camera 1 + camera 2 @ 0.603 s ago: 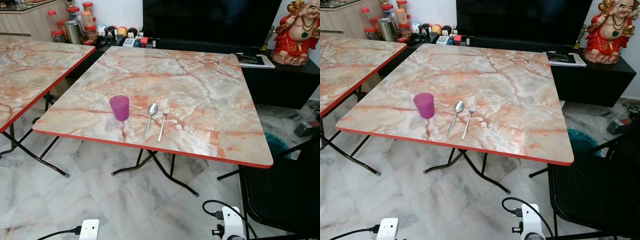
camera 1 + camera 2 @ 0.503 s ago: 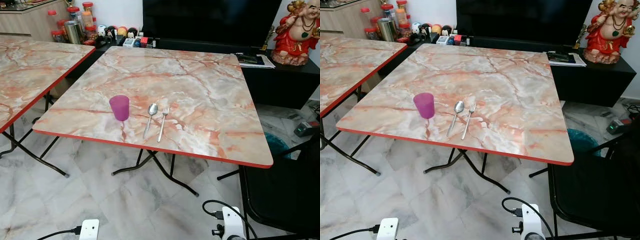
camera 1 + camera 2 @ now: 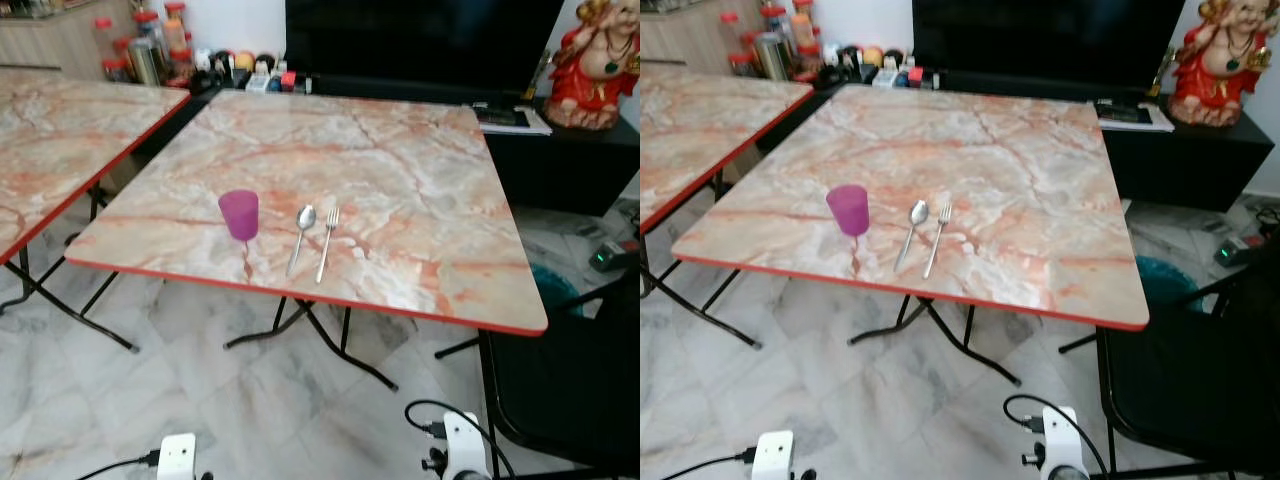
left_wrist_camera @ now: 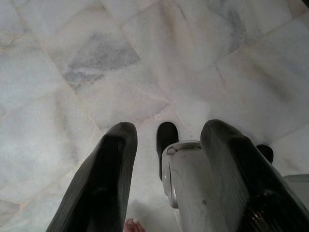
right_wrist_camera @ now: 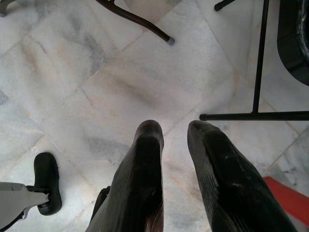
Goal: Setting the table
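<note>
I see the cup (image 3: 239, 214), spoon (image 3: 301, 238) and fork (image 3: 327, 243) near the table's (image 3: 430, 190) front edge, at 12 o'clock from me, handles toward 6. Both grippers, left (image 4: 166, 176) and right (image 5: 176, 181), hang empty, fingers parted, over the floor; the left looks slightly nearer.

1 cup (image 3: 239, 214), 1 spoon (image 3: 302, 232), 1 fork (image 3: 327, 238)

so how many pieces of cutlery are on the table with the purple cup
2: a spoon just right of the purple cup, and a fork lying alongside the spoon on its right, both near the front edge of the table.
</note>
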You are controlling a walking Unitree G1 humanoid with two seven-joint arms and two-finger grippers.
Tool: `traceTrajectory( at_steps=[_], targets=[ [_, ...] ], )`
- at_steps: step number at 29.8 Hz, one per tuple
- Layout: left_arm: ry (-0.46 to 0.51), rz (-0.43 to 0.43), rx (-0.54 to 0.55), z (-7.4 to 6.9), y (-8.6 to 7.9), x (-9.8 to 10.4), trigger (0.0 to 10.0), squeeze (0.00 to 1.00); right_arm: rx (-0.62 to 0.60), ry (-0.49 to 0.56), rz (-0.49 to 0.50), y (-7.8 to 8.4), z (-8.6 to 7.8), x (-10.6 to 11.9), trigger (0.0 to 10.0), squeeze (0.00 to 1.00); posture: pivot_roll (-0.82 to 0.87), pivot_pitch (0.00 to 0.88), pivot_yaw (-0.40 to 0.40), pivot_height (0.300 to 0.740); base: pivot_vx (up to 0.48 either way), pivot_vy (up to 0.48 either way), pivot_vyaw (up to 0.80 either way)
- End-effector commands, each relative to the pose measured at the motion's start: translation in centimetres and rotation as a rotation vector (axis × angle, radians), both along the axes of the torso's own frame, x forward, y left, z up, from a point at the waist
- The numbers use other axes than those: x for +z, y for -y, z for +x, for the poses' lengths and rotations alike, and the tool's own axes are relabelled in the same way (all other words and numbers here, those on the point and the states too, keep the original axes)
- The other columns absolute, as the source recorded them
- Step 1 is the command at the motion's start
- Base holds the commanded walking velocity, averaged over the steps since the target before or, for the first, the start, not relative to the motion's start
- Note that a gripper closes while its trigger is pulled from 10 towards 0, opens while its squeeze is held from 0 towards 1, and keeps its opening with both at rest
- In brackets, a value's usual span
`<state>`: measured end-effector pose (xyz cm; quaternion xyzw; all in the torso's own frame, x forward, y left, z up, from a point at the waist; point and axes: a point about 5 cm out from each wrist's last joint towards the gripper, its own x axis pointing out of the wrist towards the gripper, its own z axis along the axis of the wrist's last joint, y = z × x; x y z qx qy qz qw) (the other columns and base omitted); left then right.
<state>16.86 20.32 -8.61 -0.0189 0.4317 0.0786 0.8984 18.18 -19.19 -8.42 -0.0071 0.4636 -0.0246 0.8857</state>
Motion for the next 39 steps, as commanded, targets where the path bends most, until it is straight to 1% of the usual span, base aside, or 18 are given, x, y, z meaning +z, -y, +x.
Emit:
traceTrajectory(
  at_steps=[1,8,10,11,12,15,21,24,25,26,27,28,30,33,35,36,39],
  targets=[
    [-0.002,0.004,0.015,-0.2,-0.2,0.0,10.0,0.00,-0.013,0.011,0.006,0.2,0.2,0.1,10.0,0.00,0.04,0.000,-0.036,0.740,0.000,0.000,0.00],
    [0.002,0.004,0.017,-0.2,-0.2,0.0,10.0,0.00,-0.011,0.012,0.010,0.2,0.3,0.2,10.0,0.00,0.04,0.000,-0.036,0.740,0.000,0.000,0.00],
    [0.029,0.013,0.051,-0.1,-0.3,0.1,10.0,0.00,-0.013,0.016,0.013,0.2,0.3,0.2,10.0,0.00,0.04,0.000,-0.036,0.740,0.000,0.000,0.00],
    [0.029,0.013,0.051,-0.1,-0.3,0.1,10.0,0.00,-0.013,0.016,0.013,0.2,0.3,0.2,10.0,0.00,0.04,0.000,-0.036,0.740,0.000,0.000,0.00],
    [0.057,0.017,0.087,0.0,-0.4,0.2,10.0,0.00,-0.015,0.018,0.015,0.2,0.3,0.2,10.0,0.00,0.04,0.000,-0.036,0.740,0.000,0.000,0.00],
    [0.105,0.011,0.130,0.1,-0.5,0.5,10.0,0.00,-0.015,0.018,0.015,0.2,0.3,0.2,10.0,0.00,0.04,0.000,-0.037,0.740,0.000,0.000,0.00],
    [0.201,0.016,0.114,0.6,-0.4,1.1,10.0,0.00,-0.007,0.014,0.015,0.2,0.3,0.2,10.0,0.00,0.05,0.000,-0.037,0.740,0.000,0.000,0.00],
    [0.226,0.027,0.114,0.7,-0.5,1.3,10.0,0.00,-0.011,0.016,0.016,0.2,0.3,0.2,10.0,0.00,0.05,0.000,-0.037,0.740,0.000,0.000,0.00],
    [0.393,0.095,0.096,5.1,-2.2,4.5,10.0,0.00,-0.014,0.016,0.015,0.2,0.3,0.2,10.0,0.00,0.06,0.000,-0.036,0.740,0.000,0.000,0.00],
    [0.454,0.131,0.084,6.4,-2.9,5.8,10.0,0.00,-0.016,0.015,0.014,0.2,0.2,0.2,10.0,0.00,0.06,0.000,-0.036,0.740,0.000,0.000,0.00],
    [0.489,0.153,0.077,7.1,-3.3,6.5,10.0,0.00,-0.017,0.015,0.012,0.2,0.2,0.2,10.0,0.00,0.06,0.000,-0.036,0.740,0.000,0.000,0.00],
    [0.489,0.153,0.077,7.1,-3.3,6.5,10.0,0.00,-0.017,0.015,0.012,0.2,0.2,0.2,10.0,0.00,0.06,0.000,-0.036,0.740,0.000,0.000,0.00],
    [0.534,0.173,0.053,7.4,-3.2,7.1,10.0,0.00,-0.015,0.013,0.010,0.3,0.2,0.1,10.0,0.00,0.07,0.000,-0.040,0.740,0.000,0.000,0.00],
    [0.539,0.172,0.050,7.4,-3.1,7.2,10.0,0.00,-0.015,0.013,0.009,0.3,0.2,0.1,10.0,0.00,0.07,0.000,-0.040,0.740,0.000,0.000,0.00],
    [0.508,0.137,0.030,7.3,-2.6,6.6,10.0,0.00,-0.007,0.010,0.008,0.3,0.2,0.1,10.0,0.00,0.07,0.000,-0.043,0.740,0.000,0.000,0.00],
    [0.478,0.113,0.015,7.1,-2.3,6.2,10.0,0.00,-0.003,0.008,0.007,0.3,0.1,0.1,10.0,0.00,0.07,0.000,-0.039,0.740,0.000,0.000,0.00],
    [0.455,0.107,0.011,6.9,-2.0,5.8,10.0,0.00,-0.007,0.011,0.009,0.2,0.1,0.1,10.0,0.00,0.06,0.000,-0.036,0.740,0.000,0.000,0.00]
  ],
)
